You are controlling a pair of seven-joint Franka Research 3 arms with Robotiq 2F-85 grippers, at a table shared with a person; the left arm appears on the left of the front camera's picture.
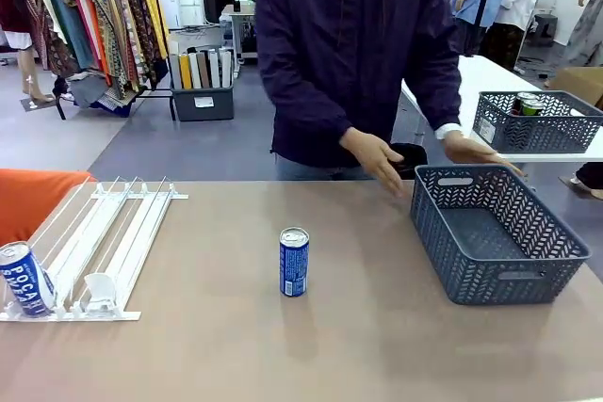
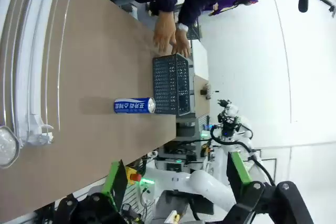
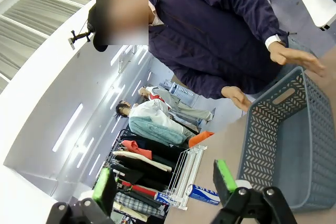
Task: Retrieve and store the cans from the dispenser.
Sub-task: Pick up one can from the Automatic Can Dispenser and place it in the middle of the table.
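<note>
Left tool (image 2: 176, 174): fingers were spread wide, nothing held.
Right tool (image 3: 165, 182): also spread wide, empty.
Blue can (image 1: 294, 262): stood upright mid-surface (image 1: 377, 345), between dispenser (image 1: 113, 233) and basket (image 1: 443, 233).
Second can (image 1: 25, 278): sat tilted at the front of the dispenser's leftmost lane.
Person's hands (image 1: 375, 159): by the basket's far rim.

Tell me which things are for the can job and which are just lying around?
For the job:
- white rack
- blue can in it
- blue can standing mid-table
- grey basket near the person, probably for storing

Just lying around:
- far basket, behind
- hanging clothes
- orange thing
</note>
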